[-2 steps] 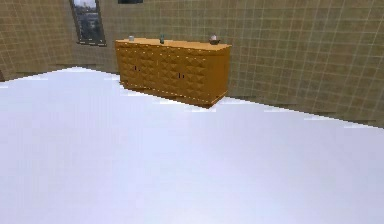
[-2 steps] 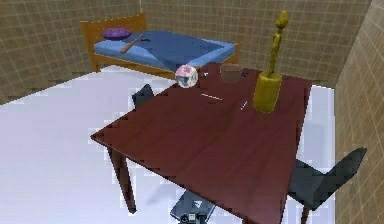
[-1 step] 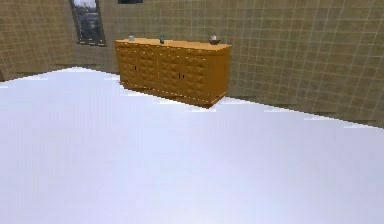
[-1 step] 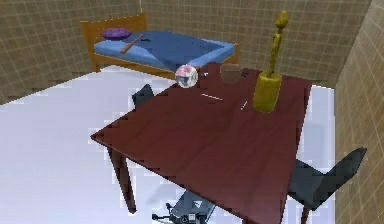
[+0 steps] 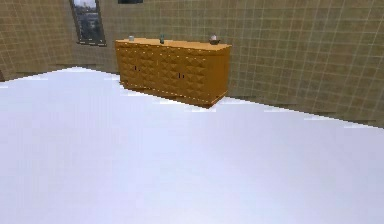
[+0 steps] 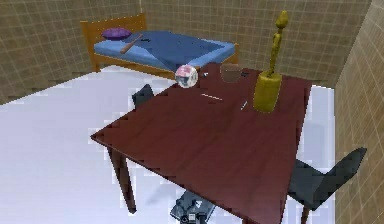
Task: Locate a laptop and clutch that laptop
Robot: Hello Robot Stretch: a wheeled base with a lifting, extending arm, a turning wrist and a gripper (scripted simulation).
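Ahead, in the forward view, a wooden dresser [image 5: 172, 68] with a few raised-pattern doors stands against a tan tiled wall [image 5: 300, 45], on a plain white floor [image 5: 150, 160]. Three small objects sit on its top: one near the right end [image 5: 214, 39], one near the middle [image 5: 162, 40] and one near the left end [image 5: 130, 38]; all are too small to name. A window is set in the wall to the left of the dresser. In the arm side view, a dark red-brown table [image 6: 200, 140] runs across the middle. At its far end stands a tall golden statue [image 6: 270, 70] on a broad base, with a small dark cup-like vessel [image 6: 230, 73] to its left and a pale round object [image 6: 185, 76] farther left, near the table's corner. A thin pale stick-like item [image 6: 212, 97] lies flat on the tabletop in front of these. One dark chair [image 6: 325, 180] stands at the table's right side and another [image 6: 143, 96] at its far left side. Beyond the table, a wooden-framed bed [image 6: 170, 45] with a blue cover carries a purple pillow [image 6: 118, 34]. At the bottom edge, below the table's near rim, the gripper [image 6: 190, 210] appears as a dark mass with pale marks; its far end cannot be made out, so whether it holds anything cannot be told. Where the laptop lies cannot be told from these views.
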